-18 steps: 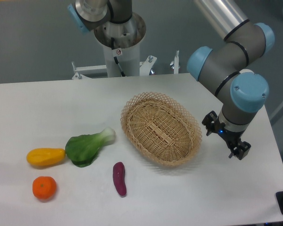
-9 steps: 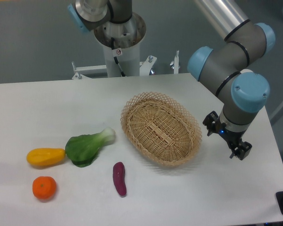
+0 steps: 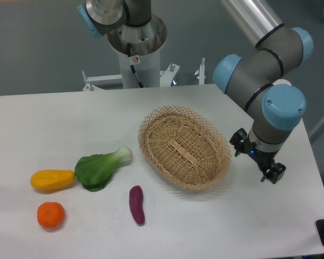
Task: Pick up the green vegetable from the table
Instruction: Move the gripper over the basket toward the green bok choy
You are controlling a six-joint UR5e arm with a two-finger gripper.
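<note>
The green vegetable [image 3: 101, 168] lies on the white table [image 3: 54, 113] at the left, dark leaf toward the front left and pale stem toward the right. Its leaf touches the yellow fruit. My gripper [image 3: 256, 158] hangs over the right part of the table, just right of the basket and far from the vegetable. Its two black fingers [image 3: 274, 172] stand apart with nothing between them.
A woven wicker basket [image 3: 184, 146] stands mid-table. A yellow fruit [image 3: 53, 179], an orange [image 3: 50, 215] and a small purple eggplant-like piece [image 3: 136, 204] lie near the vegetable. The robot's base column [image 3: 136, 48] rises behind the table's far edge.
My gripper and wrist have shifted a few pixels to the left. The objects on the table have not moved.
</note>
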